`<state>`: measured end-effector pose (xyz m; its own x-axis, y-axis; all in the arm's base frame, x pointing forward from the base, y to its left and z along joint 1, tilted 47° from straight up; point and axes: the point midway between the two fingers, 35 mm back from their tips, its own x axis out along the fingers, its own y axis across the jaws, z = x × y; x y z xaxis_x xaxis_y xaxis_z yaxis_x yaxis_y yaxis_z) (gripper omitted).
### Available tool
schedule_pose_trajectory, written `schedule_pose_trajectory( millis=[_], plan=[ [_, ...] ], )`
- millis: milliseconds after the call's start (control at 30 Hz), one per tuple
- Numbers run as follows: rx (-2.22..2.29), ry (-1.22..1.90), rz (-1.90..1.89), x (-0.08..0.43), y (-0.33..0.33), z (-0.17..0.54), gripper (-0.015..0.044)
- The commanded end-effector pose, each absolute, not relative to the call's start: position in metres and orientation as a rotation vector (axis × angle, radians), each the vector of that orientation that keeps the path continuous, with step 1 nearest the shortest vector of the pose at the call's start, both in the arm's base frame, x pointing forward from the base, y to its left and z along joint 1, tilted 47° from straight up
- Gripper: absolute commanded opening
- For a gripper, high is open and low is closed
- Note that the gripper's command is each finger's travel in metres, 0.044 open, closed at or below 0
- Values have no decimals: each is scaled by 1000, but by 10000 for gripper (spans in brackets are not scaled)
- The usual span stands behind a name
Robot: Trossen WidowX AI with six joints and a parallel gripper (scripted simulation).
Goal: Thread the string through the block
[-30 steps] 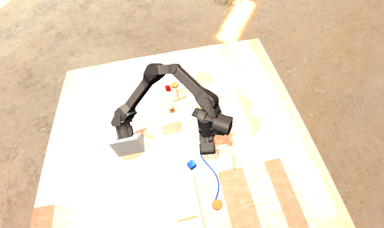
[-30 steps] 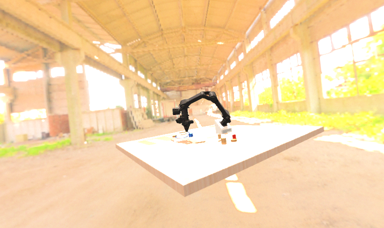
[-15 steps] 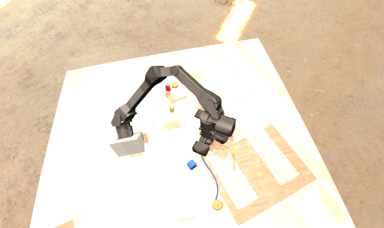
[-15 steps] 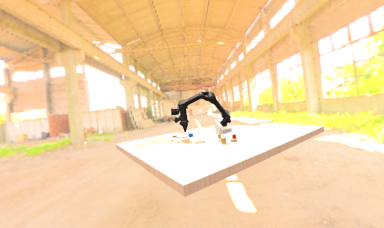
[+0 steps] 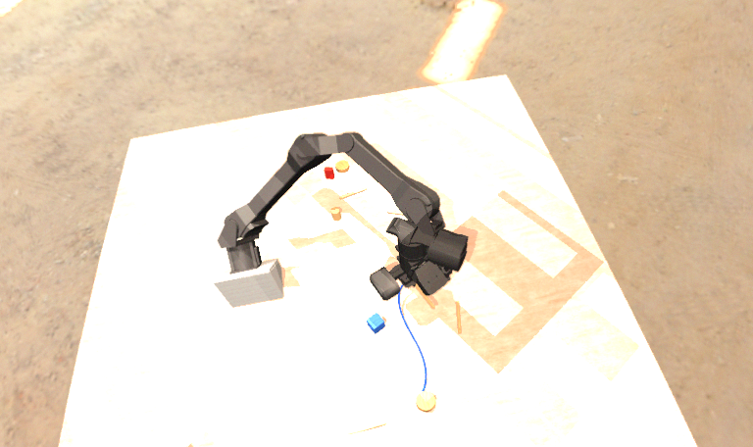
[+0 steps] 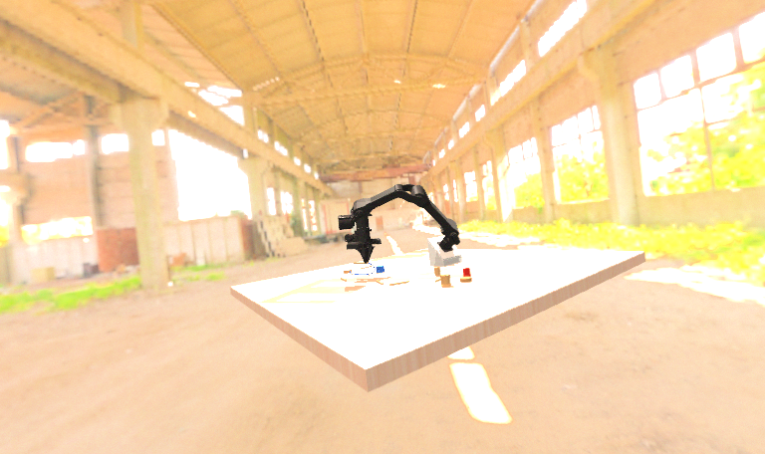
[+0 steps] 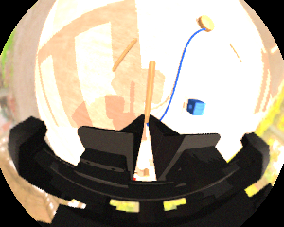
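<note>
My gripper (image 5: 409,284) (image 6: 367,261) (image 7: 146,117) is shut on the wooden stick (image 5: 426,298) (image 7: 150,90) and holds it above the table. The stick sticks out from the fingertips, away from the wrist. The blue string (image 5: 426,372) (image 7: 182,59) runs from the fingertips in a loose curve to the round wooden button (image 5: 426,402) (image 7: 206,23). A small blue block (image 5: 376,322) (image 6: 380,269) (image 7: 196,107) stands beside the string, apart from the gripper and stick. No hole shows in it. No wooden-coloured block with a hole can be made out in the glare.
Loose sticks lie at one side (image 5: 459,318) (image 7: 125,54), near the front edge (image 5: 368,428) (image 7: 235,52) and farther back (image 5: 352,193). A small cylinder (image 5: 335,214) (image 6: 445,281), a red block (image 5: 328,173) (image 6: 465,272) and a yellow disc (image 5: 341,166) are beyond the arm.
</note>
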<state>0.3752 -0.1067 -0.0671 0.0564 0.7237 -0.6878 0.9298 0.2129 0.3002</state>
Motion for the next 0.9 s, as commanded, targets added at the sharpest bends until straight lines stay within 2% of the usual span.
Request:
schedule_pose_trajectory(
  millis=[0,867],
  plan=[
    [1656,1725,-462,377,-108,-71,0],
    [2237,1598,-1389,390,-118,-83,0]
  ],
)
